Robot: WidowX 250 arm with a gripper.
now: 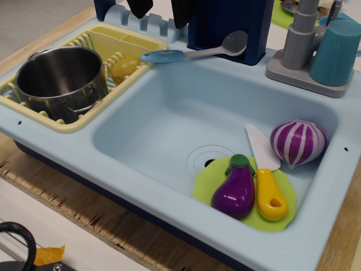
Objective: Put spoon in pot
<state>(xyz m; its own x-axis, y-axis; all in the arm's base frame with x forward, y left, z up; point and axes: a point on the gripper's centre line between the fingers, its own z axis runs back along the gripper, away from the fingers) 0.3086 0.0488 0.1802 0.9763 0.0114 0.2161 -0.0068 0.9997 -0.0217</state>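
Observation:
The spoon [186,54] lies on the back rim of the light blue toy sink. Its blue handle points left toward the rack and its grey bowl rests against a dark blue block. The shiny steel pot [59,79] stands upright and empty in the yellow dish rack [135,42] at the left. My gripper [161,8] shows only as two black fingertips [139,7] at the top edge. They are spread apart, just above and behind the spoon's handle, and hold nothing. The rest of the gripper is out of view.
The sink basin [169,130] holds a green plate [285,223] with a purple eggplant [234,189] and a yellow-handled knife [266,180], next to a purple-striped onion [298,142]. A grey faucet [302,39] and teal cup [337,52] stand at the back right. A small yellow item [124,69] sits in the rack.

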